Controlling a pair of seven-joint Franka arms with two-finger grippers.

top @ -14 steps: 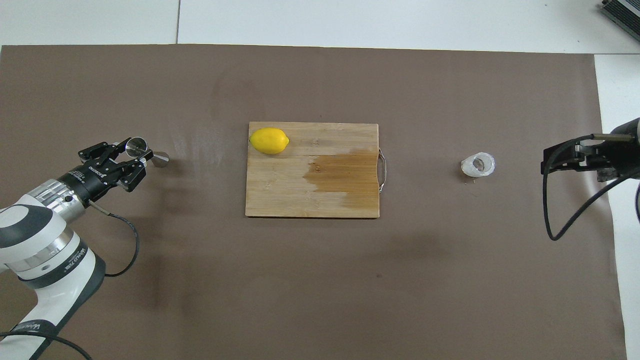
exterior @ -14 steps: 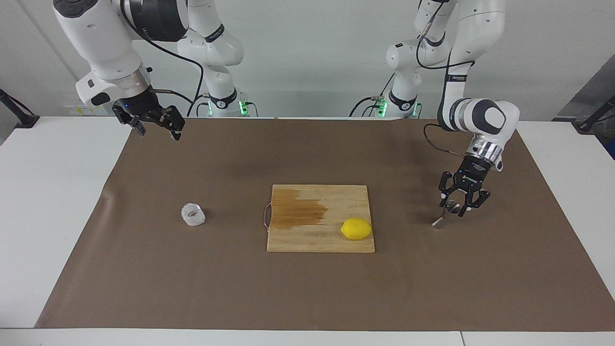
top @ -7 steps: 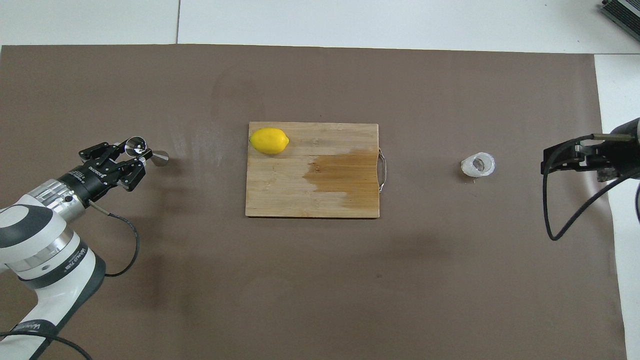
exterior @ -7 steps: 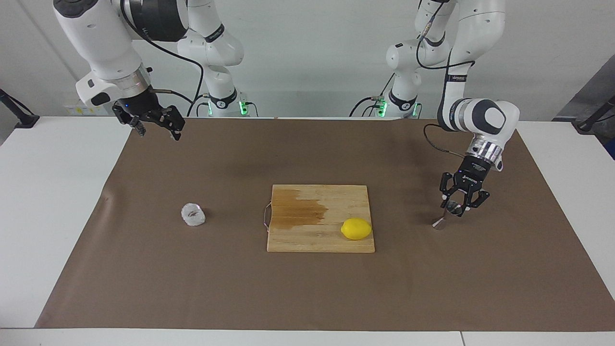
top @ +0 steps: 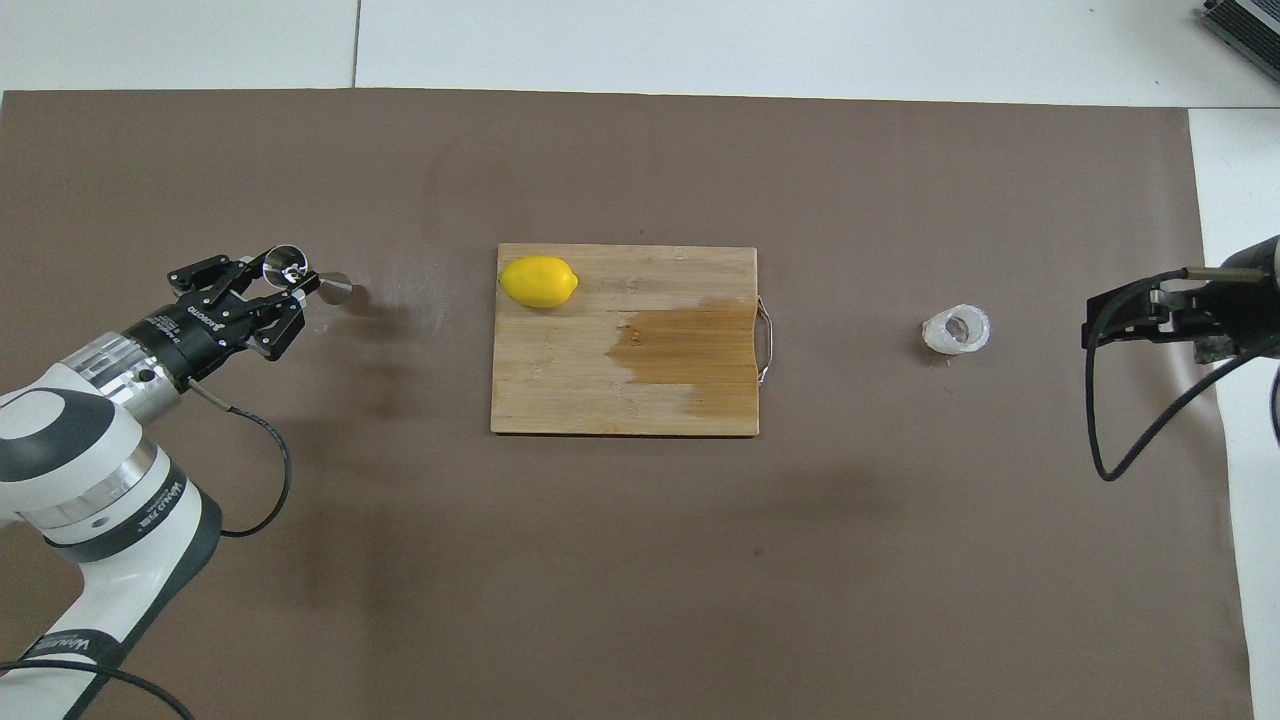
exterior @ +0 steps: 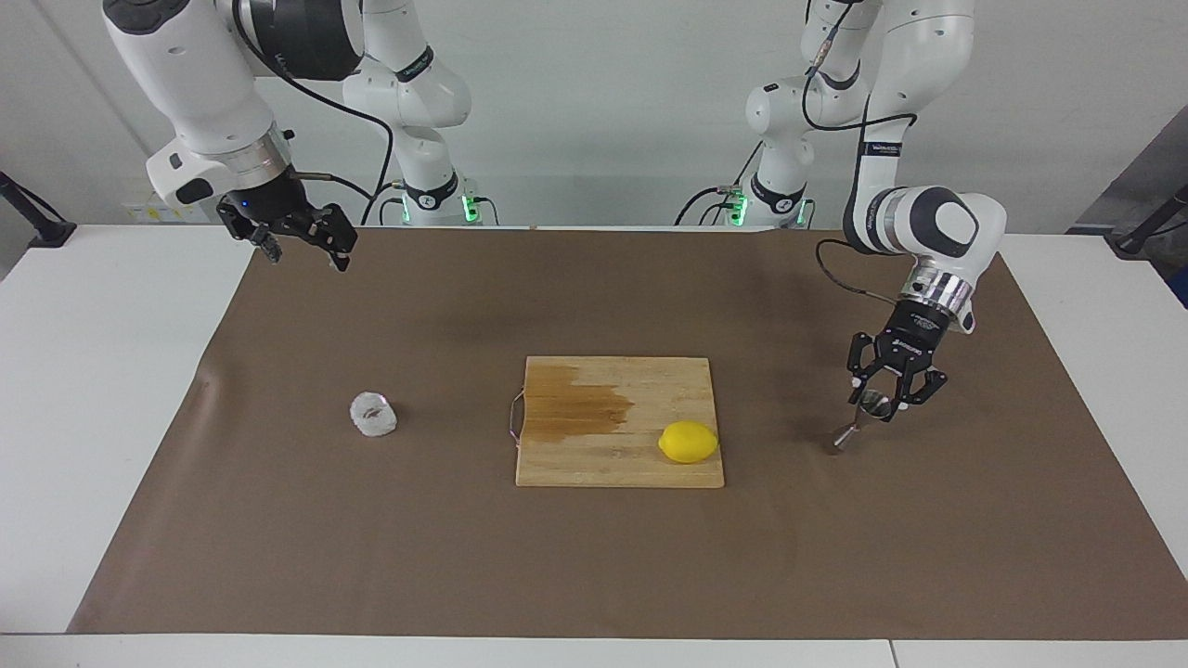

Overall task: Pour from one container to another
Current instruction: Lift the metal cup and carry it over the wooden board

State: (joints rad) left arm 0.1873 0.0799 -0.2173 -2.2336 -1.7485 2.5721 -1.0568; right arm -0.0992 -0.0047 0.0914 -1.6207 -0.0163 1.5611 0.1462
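Note:
The steel hourglass jigger [exterior: 845, 434] [top: 336, 289] hangs upright at the left arm's end of the brown mat, its lower cone just over the mat. My left gripper [exterior: 875, 401] [top: 285, 276] is shut on its upper cone. The small whitish frosted cup [exterior: 373, 415] [top: 957, 331] stands alone on the mat toward the right arm's end. My right gripper [exterior: 308, 260] [top: 1148, 322] waits open and empty, high over the mat's edge by its own base, well apart from the cup.
A wooden cutting board [exterior: 594, 459] [top: 600, 395] with a dark wet patch lies mid-table, a wire handle on its cup-side edge. A yellow lemon [exterior: 689, 442] [top: 539, 281] rests on the board's corner closest to the jigger. Brown mat [exterior: 594, 557] covers the table.
The left gripper's fingers closed onto the jigger's upper cone, then barely moved it. The right arm and the cup stayed still.

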